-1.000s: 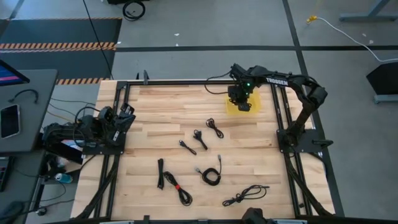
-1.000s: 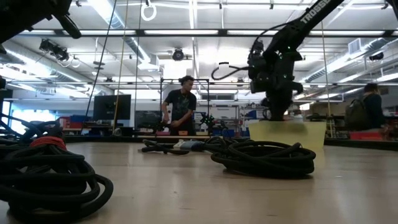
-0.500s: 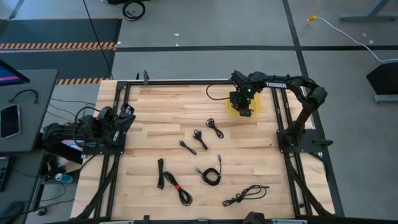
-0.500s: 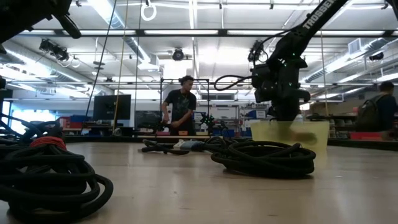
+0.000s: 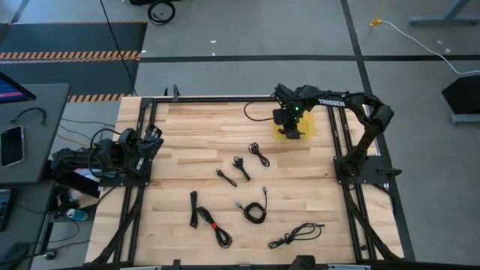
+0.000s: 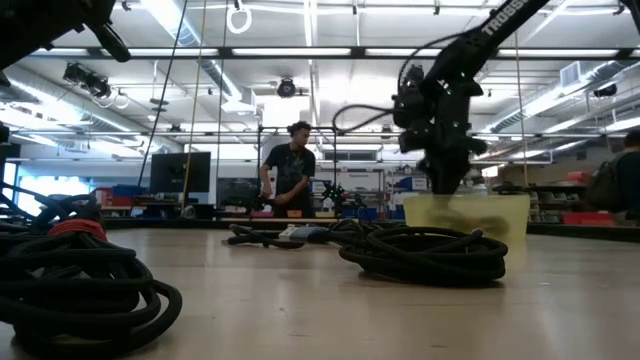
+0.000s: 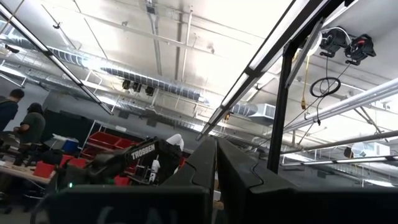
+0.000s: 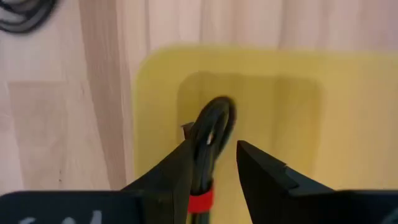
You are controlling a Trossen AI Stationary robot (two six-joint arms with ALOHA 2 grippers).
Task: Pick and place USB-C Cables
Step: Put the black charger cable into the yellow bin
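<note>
Eight black cables show in all. Seven lie on the one wooden table (image 5: 180, 139): a small one (image 5: 259, 154) nearest the bin, a second (image 5: 241, 166) beside it, a third (image 5: 225, 177) just left of that, a coiled one (image 5: 255, 211), a long one with a red tie (image 5: 208, 220), a folded one beside it, and a loose one (image 5: 295, 235) near the front edge. The eighth (image 8: 210, 146), also red-tied, lies in the single yellow bin (image 8: 155, 87). Two robot arms stand at the table. People stand in the room behind.
</note>
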